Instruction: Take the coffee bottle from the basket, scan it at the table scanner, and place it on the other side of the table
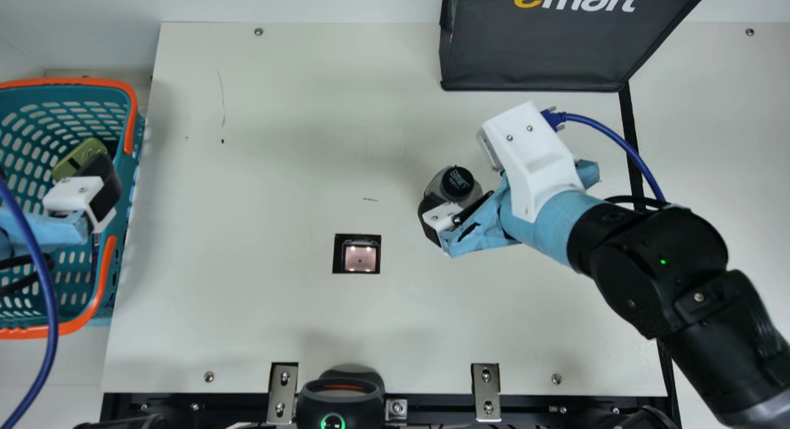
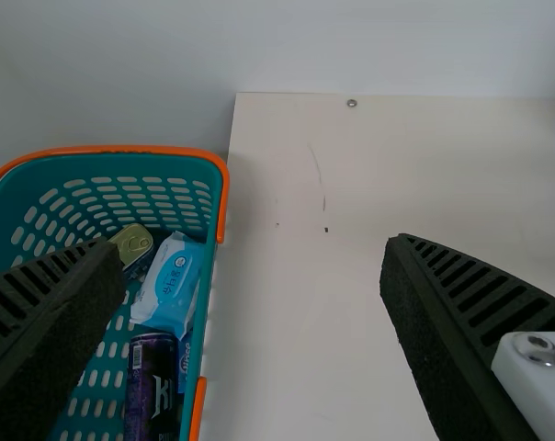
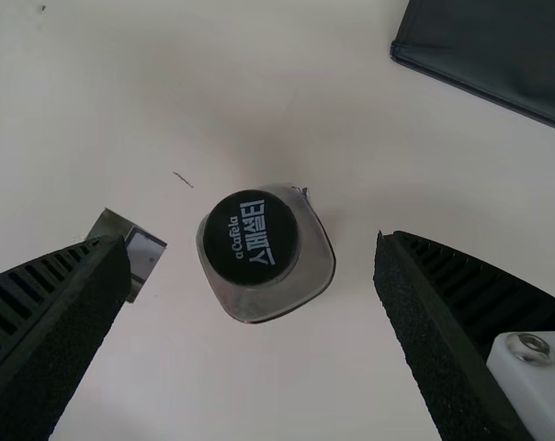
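The coffee bottle stands upright on the table, right of and farther back than the table scanner. Around it, in the main view, is my right gripper. From the right wrist, the dark-capped bottle shows between the spread fingers of my right gripper, with space on both sides; part of the scanner lies past one finger. My left gripper hangs over the teal basket. In its wrist view, my left gripper is open and holds nothing.
Inside the basket are a gold-topped can, a blue-and-white packet and a dark purple can. A black bag stands at the table's back right. A round black device is at the front edge.
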